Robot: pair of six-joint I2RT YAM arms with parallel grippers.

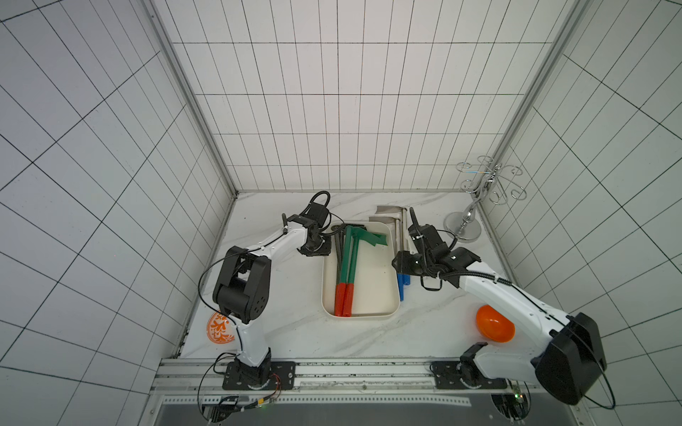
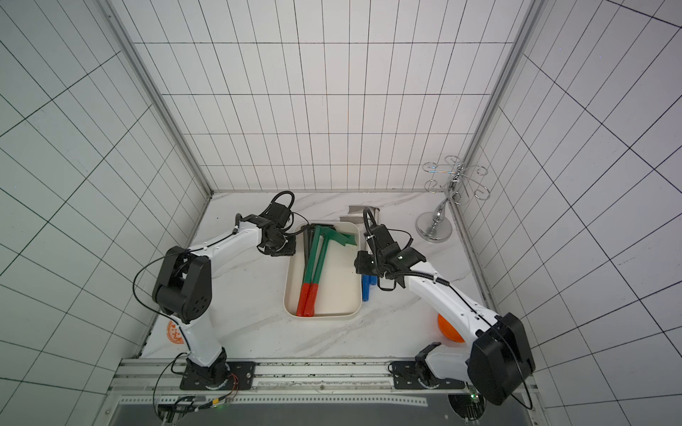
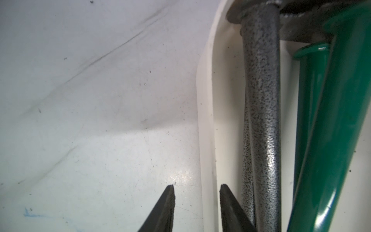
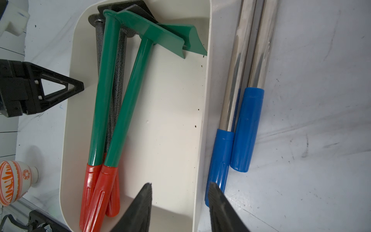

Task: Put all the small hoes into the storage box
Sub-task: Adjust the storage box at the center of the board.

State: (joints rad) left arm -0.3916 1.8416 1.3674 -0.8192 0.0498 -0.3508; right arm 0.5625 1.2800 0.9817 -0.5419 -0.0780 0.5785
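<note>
Cream storage box (image 1: 372, 280) walls sit inside left tool (image 3: 197, 186) and right tool (image 4: 180, 184), both narrow, empty. Right next: lift clear, pinch a blue-handled hoe (image 4: 248, 128) squarely.

Cream storage box (image 1: 374, 280), green-and-red hoes (image 4: 104, 96), speckled grey shafts (image 3: 261, 100), blue grips (image 4: 248, 128)

The place was a robot lab test cell, not a home or a shop. White walls (image 1: 332, 92) ruled with a black grid closed it in on three sides, joined by bare aluminium posts (image 1: 192, 96). A left arm (image 1: 273, 243) and a right arm (image 1: 494, 291) were bolted to a metal rail (image 1: 369, 369) along the front of a marble-patterned worktop (image 1: 295, 332), with loose wiring (image 1: 258, 400) below. A chrome stand (image 1: 465, 217) and an orange bowl (image 1: 494, 324) stood on it, a mismatched pair.
</note>
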